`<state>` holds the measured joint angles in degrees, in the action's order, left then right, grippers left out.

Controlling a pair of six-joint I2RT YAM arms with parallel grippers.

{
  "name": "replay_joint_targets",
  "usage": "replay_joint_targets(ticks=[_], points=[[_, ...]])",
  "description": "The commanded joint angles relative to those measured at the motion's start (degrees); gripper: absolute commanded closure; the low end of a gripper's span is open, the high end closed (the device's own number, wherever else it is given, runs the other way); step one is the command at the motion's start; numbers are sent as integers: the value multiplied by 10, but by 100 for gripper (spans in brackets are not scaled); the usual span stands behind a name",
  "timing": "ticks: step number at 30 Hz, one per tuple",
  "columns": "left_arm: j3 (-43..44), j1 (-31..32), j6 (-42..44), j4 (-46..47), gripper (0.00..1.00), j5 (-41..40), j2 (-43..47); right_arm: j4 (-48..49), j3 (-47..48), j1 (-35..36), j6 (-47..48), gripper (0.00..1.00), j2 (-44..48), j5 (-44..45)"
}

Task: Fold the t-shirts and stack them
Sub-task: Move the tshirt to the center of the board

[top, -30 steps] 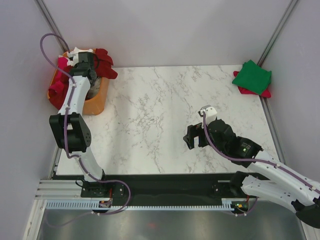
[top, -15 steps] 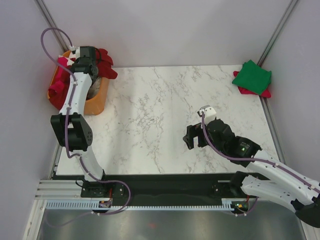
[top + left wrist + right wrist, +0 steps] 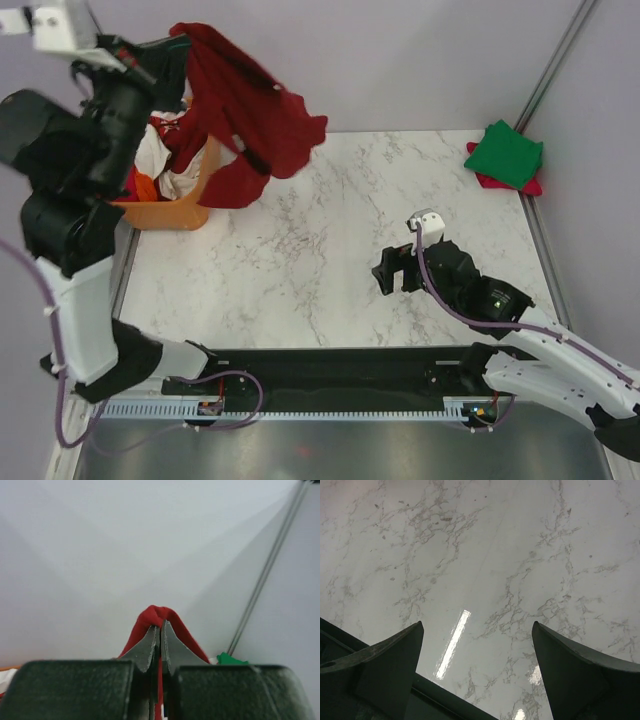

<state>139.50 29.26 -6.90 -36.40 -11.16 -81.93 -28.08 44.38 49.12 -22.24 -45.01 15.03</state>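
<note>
Above the far-left basket [image 3: 172,212], a dark red t-shirt [image 3: 255,125] is held clamped in the left jaws (right jaws spread apart over the table [image 3: 300,250]), so retrieval is judged underway and laying it flat is called for next.

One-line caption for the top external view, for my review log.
Left hand holds a dark red t-shirt above the orange basket; right hand hovers open over the marble table.

A dark red t-shirt [image 3: 252,118] hangs aloft; a green t-shirt [image 3: 508,151] lies folded.
</note>
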Motion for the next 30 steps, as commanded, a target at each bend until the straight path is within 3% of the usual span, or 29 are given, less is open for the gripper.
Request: replay_joint_targets(ticks=[1, 5, 16, 19, 21, 26, 30], points=[[-71, 1, -41, 55, 98, 74, 50, 0, -4, 1, -8, 2, 26, 53], [-166, 1, -3, 66, 98, 6, 105, -2, -3, 1, -13, 2, 41, 81], [-449, 1, -97, 60, 98, 139, 187, -51, 73, 1, -23, 2, 54, 70], [-512, 0, -102, 60, 98, 139, 184, -49, 73, 1, -27, 2, 49, 69], [-554, 0, -102, 60, 98, 139, 170, -67, 74, 1, -42, 2, 33, 114], [-579, -5, -102, 60, 98, 139, 103, -143, 105, -11, -122, 2, -91, 206], [-580, -36, -102, 60, 98, 139, 44, -120, 88, -102, -118, 2, -164, 87]])
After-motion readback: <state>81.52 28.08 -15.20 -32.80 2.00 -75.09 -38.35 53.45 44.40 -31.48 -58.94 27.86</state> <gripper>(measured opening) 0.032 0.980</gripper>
